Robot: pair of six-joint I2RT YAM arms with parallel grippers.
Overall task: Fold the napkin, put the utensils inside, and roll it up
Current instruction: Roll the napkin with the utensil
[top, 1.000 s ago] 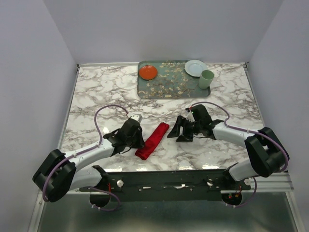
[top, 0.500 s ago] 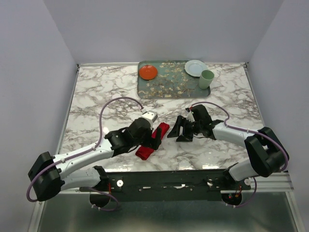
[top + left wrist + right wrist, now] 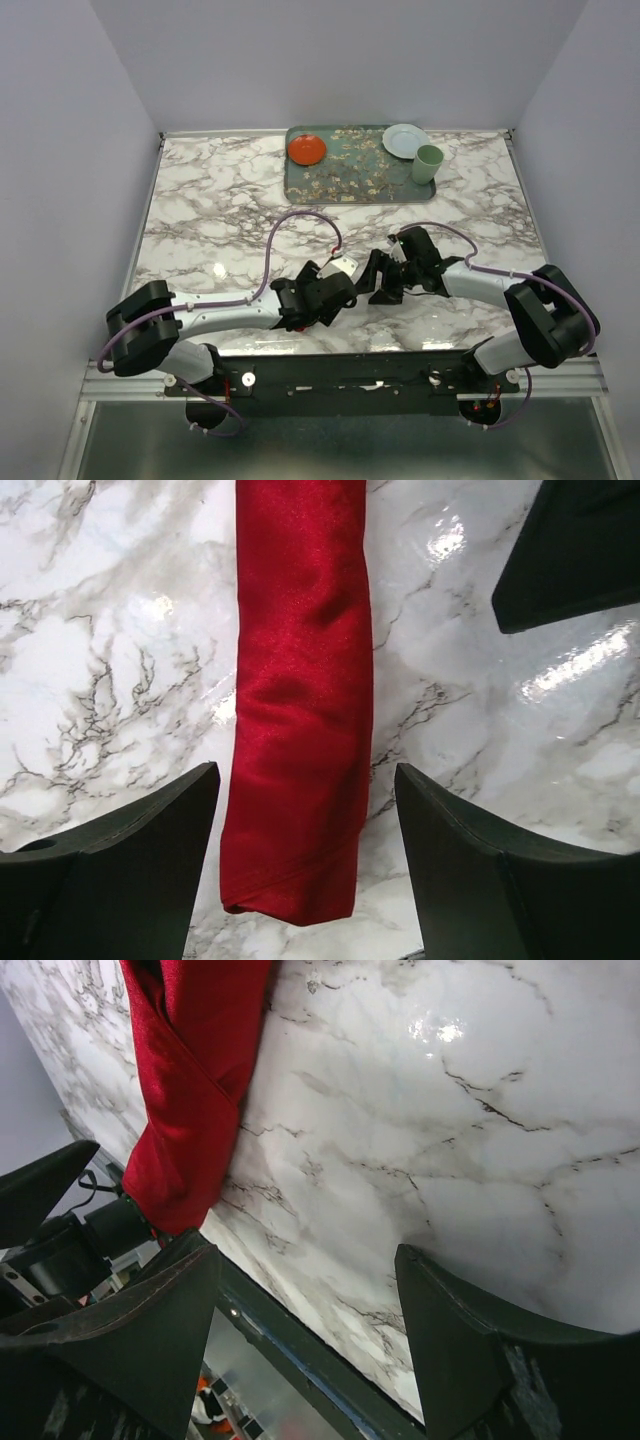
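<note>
1. While both arms reach in over the white, grey-veined marble table [image 3: 200,200], the bright red cloth napkin [image 3: 300,700] lies on it as a long, narrow rolled bundle near the table's front edge.
2. From the left wrist camera, the left gripper [image 3: 305,770] is spread wide and sits over one end of the roll. One black finger [image 3: 130,870] is just beside each long side of the cloth. Neither finger touches it.
3. That end of the napkin shows a rounded, folded-under hem. The rest of the roll runs straight away out of the top of the view.
4. The right gripper [image 3: 300,1250] is also spread, with bare marble between its fingers. The napkin's end [image 3: 195,1080], crossed by a diagonal fold, lies just beside one finger [image 3: 110,1330] and outside the gap.
5. In the overhead view the left arm [image 3: 230,315] covers the napkin, and the right arm [image 3: 480,280] meets it mid-table, their grippers close together.
6. At the far edge sits a teal rectangular tray with a pale blossom pattern [image 3: 345,185]. It carries a small round orange-red plate [image 3: 307,150] at its left end. At its right end are a round white plate [image 3: 403,138] and a pale green cup [image 3: 428,163], well apart from the arms.
</note>
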